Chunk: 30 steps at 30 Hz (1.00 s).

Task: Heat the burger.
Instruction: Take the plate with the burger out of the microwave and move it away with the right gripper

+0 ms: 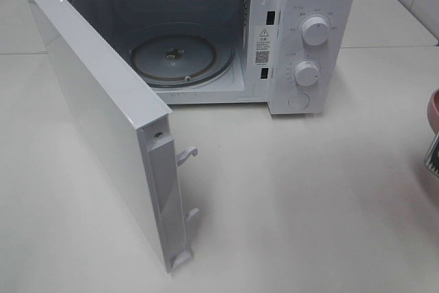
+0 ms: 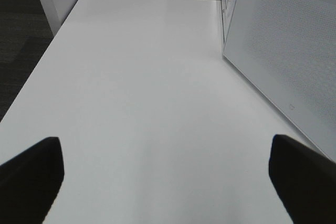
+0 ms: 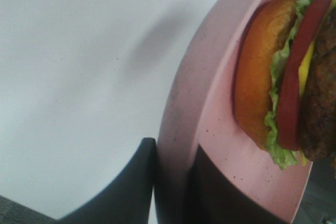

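The right gripper (image 3: 170, 182), with dark fingers, is clamped on the rim of a round pink plate (image 3: 194, 103), one finger outside the rim and the other inside on the plate's face. On that plate sits the tall burger (image 3: 278, 72), with a glossy golden-brown bun, green lettuce, a red tomato slice, a yellow layer and a dark patty. In the high view only an edge of the plate shows, at the far right above the white table (image 1: 295, 190). The left gripper (image 2: 168, 182) has its two dark fingers spread wide with nothing between them, above the table beside the white microwave oven (image 1: 315, 32). The oven's white door (image 1: 103, 114) is swung wide open, showing the round glass turntable (image 1: 182, 60) inside.
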Tool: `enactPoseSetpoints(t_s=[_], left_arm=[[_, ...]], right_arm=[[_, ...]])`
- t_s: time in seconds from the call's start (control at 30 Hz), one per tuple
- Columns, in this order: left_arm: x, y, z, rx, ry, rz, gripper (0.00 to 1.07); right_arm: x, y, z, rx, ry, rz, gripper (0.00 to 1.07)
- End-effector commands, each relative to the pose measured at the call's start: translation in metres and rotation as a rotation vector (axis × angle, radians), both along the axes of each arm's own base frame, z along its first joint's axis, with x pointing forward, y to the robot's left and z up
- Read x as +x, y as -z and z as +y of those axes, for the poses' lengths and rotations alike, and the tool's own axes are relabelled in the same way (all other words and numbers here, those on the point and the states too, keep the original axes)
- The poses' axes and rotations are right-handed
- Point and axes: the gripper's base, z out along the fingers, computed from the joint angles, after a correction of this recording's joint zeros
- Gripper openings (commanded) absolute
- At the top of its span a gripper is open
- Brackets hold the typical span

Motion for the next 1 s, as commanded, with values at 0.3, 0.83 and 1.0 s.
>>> enactPoseSetpoints(t_s=[0.3, 0.83, 1.0], left_arm=[[-0.002, 0.000, 0.000, -0.004, 0.001, -0.010, 0.98], [-0.002, 0.000, 0.000, -0.004, 0.001, -0.010, 0.98], [-0.002, 0.000, 0.000, -0.004, 0.001, -0.010, 0.98]], right_arm=[[0.042, 0.006, 0.016, -0.069, 0.274, -0.047, 0.07], [0.076, 0.035, 0.037, -0.078, 0.488, -0.072, 0.00], [0.078, 0.042, 0.039, -0.061, 0.521, -0.085, 0.00]])
